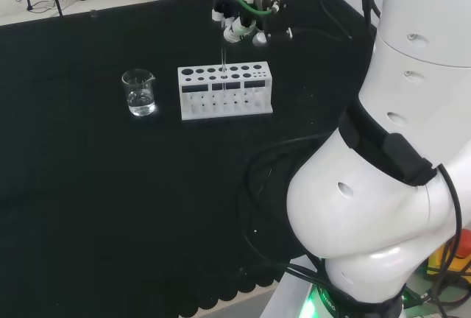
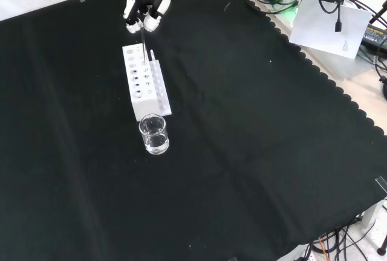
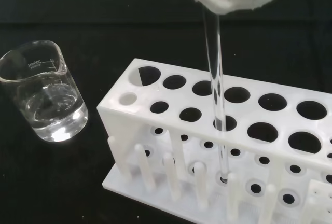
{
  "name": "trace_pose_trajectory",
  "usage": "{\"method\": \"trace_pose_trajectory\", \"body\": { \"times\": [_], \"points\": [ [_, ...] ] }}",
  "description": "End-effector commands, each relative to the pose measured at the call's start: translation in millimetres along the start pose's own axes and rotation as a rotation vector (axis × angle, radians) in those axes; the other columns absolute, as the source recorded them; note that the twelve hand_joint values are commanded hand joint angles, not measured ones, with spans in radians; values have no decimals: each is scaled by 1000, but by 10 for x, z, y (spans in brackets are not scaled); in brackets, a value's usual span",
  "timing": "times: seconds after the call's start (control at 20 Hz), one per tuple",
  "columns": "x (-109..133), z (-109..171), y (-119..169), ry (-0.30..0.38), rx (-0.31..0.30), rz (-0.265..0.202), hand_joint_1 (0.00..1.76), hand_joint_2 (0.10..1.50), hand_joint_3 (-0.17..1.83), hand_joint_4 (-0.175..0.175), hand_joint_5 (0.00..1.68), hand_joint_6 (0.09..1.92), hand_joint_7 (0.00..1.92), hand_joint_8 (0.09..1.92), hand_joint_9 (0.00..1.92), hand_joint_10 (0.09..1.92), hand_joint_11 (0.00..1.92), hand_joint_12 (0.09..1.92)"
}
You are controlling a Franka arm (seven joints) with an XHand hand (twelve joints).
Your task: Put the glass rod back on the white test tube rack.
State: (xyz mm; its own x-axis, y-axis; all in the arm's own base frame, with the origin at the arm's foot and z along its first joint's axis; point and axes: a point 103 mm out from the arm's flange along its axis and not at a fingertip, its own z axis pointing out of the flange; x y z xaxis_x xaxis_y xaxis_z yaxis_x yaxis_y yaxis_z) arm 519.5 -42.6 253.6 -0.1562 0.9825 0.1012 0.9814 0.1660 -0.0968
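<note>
On the black cloth (image 2: 254, 152) we see a small clear glass beaker (image 2: 154, 134) standing upright, holding a shallow layer of clear liquid (printed graduations run down its side in the wrist view). In the front view it sits left of the cloth's middle, well in from every edge. The cloth's right edge in that view is scalloped. Past that edge we see a sheet of white paper (image 2: 329, 25) lying on the pale bench, among black cables (image 2: 378, 61).
</note>
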Motion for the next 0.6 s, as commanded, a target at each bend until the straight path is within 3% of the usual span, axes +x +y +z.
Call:
{"method": "trace_pose_trajectory", "body": {
  "times": [0.05,0.6],
  "points": [
    [93,-26,-10,-9,-1,-11,1453,868,-175,-175,627,927,1019,700,1753,730,1883,957],
    [155,-130,-18,-9,-23,-24,1459,859,-175,-175,613,916,990,702,1760,757,1896,970]
  ]
}}
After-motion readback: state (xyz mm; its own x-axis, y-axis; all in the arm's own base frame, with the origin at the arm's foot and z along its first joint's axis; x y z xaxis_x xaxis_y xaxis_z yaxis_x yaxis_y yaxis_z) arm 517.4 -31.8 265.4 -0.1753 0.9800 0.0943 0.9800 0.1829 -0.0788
